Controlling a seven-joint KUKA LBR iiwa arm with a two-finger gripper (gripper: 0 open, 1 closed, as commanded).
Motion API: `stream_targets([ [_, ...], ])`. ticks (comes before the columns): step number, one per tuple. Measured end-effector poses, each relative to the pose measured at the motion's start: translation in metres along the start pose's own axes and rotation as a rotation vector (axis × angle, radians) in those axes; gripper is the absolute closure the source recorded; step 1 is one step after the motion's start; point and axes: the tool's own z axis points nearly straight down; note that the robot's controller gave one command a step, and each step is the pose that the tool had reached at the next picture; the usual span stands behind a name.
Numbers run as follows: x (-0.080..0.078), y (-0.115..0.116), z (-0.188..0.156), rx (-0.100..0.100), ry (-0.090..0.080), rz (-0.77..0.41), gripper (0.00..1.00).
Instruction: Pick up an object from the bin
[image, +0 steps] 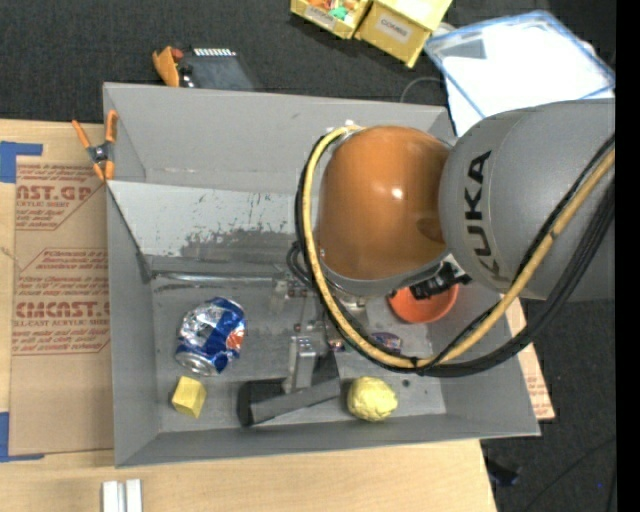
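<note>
While the end effector (303, 358) hangs over a long dark grey bar (288, 402) lying slantwise, its opening cannot be told; a lumpy yellow ball (372, 398) lies just right of the bar.

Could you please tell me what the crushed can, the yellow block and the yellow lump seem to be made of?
The crushed can: thin metal, probably aluminium; shiny silver creases through blue print. The yellow block: looks like matte foam or sponge, soft-edged; uncertain. The yellow lump: dull, bumpy surface, perhaps foam or rubber; cannot tell firmly.
</note>
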Motion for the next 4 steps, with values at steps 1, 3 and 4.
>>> stream_targets([
  [1, -0.002, -0.001, -0.004, -0.001, -0.008, 0.003, 0.0],
  [3, -0.064, 0.075, 0.082, -0.006, -0.023, -0.126, 0.0],
  [4, -0.082, 0.078, 0.093, 0.001, -0.012, -0.389, 0.0],
])
